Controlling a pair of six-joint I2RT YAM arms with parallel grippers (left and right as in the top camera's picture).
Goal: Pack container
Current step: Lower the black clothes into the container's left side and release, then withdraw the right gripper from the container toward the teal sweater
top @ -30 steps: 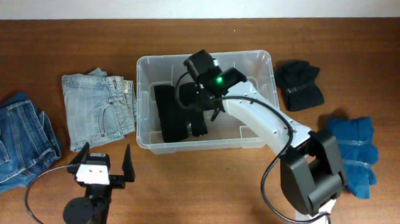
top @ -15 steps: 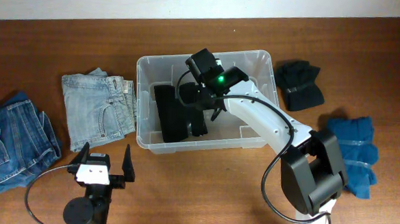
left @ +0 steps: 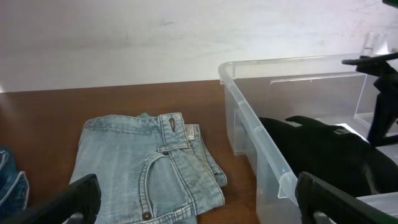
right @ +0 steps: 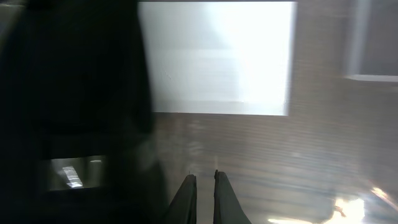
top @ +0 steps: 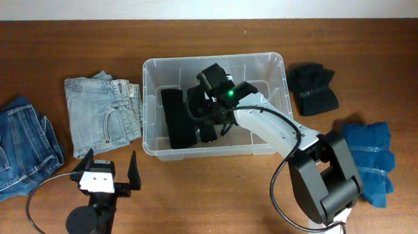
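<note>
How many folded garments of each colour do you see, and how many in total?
Black: 3, the two packed garments and the loose garment
Denim: 2, the pale jeans and the dark jeans
Bright blue: 1, the blue bundle
Total: 6

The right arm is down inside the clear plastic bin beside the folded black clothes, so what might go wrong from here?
One: the shut right gripper sits low beside the folded black garments; pulling out, it may snag the fabric and unfold it. Two: it reaches in over the right wall of the clear plastic storage bin, so a sideways swing might shove the bin.
</note>
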